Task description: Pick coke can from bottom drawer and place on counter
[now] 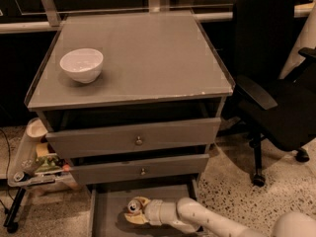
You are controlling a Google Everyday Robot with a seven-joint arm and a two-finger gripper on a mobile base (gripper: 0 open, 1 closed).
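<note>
The coke can (133, 206) is in the open bottom drawer (105, 212), its silver top facing up toward the camera. My gripper (132, 212) reaches into the drawer from the right on the white arm. Its yellowish fingers (142, 202) sit on either side of the can and are closed on it. The can is low, a little above the drawer floor. The counter (148, 53) is the grey top of the cabinet above.
A white bowl (81, 64) stands on the counter's left side. The two upper drawers with knobs (138, 141) are shut above the gripper. A black office chair (276, 83) stands to the right. A cluttered small cart (33, 164) stands to the left.
</note>
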